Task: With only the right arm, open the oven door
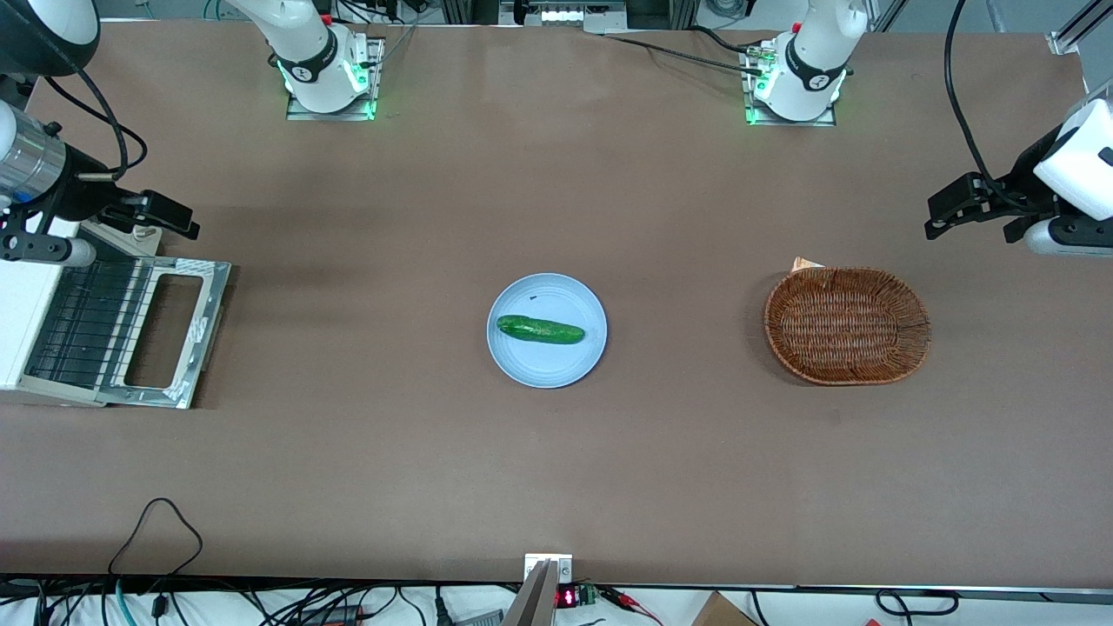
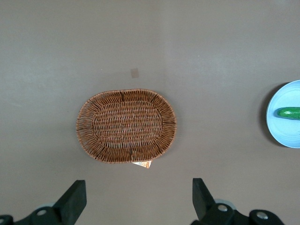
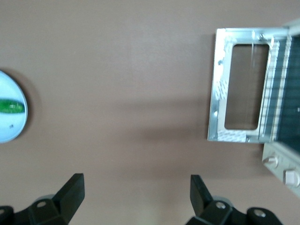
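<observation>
The small white toaster oven [image 1: 19, 317] stands at the working arm's end of the table. The oven door [image 1: 214, 300] is swung down flat, its silver frame lying level in front of the oven, the wire rack [image 1: 83, 326] showing inside. In the right wrist view the oven door [image 3: 219, 93] and two pale knobs [image 3: 290, 177] show. The right arm [image 1: 35, 165] hovers just farther from the front camera than the oven. My gripper [image 1: 165, 215] [image 3: 136, 190] is open, high over bare table, holding nothing and apart from the door.
A light blue plate [image 1: 522, 369] [image 3: 11, 133] with a green cucumber [image 1: 539, 329] sits mid-table. A brown wicker basket [image 1: 915, 306] [image 2: 126, 125] lies toward the parked arm's end, with a small card [image 1: 804, 263] at its rim.
</observation>
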`<state>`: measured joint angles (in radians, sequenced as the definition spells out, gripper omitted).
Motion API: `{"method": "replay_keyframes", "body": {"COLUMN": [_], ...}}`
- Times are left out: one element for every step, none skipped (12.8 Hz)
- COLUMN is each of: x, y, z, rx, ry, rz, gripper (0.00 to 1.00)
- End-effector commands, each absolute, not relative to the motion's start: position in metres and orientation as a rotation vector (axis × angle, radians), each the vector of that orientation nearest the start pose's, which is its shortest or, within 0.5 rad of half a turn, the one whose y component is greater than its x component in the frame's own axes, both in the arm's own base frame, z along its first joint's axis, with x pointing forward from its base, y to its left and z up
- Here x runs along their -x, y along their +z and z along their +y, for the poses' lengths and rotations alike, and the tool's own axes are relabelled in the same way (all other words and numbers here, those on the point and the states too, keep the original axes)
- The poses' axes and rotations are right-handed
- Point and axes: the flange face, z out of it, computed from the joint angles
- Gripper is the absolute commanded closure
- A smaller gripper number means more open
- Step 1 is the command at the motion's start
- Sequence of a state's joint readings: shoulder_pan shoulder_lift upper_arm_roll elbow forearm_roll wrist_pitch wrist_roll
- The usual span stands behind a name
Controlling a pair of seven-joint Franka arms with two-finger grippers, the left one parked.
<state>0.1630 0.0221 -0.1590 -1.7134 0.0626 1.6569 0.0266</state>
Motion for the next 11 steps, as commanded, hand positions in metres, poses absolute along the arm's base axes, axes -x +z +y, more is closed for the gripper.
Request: {"method": "replay_keyframes", "body": {"x": [-0.5584, -0.5602, -0.5609, -0.5607, -0.5621, -0.5621, -0.5622, -0.5621, -0.5623, -0.5623, -0.5621], "y": [0.5505, 0.5507, 0.5496, 0.5494, 0.5467, 0.5473, 0.5473, 0.5478, 0.5479, 0.5479, 0.5478], "z": [0.0097, 0.0119, 0.0140, 0.0165, 0.0167, 0.0171, 0.0123, 0.0089, 0.0081, 0.0072, 0.0082], "rx": [3.076, 3.080, 3.111, 3.138, 3.138, 3.134, 3.131, 3.130, 3.130, 3.130, 3.128], "ry": [0.090, 0.071, 0.076, 0.079, 0.087, 0.086, 0.086, 0.089, 0.086, 0.086, 0.088], "rz": [-0.083, -0.087, -0.112, -0.132, -0.132, -0.131, -0.116, -0.106, -0.103, -0.101, -0.103], "gripper": [0.00, 0.00, 0.00, 0.00, 0.00, 0.00, 0.00, 0.00, 0.00, 0.00, 0.00]}}
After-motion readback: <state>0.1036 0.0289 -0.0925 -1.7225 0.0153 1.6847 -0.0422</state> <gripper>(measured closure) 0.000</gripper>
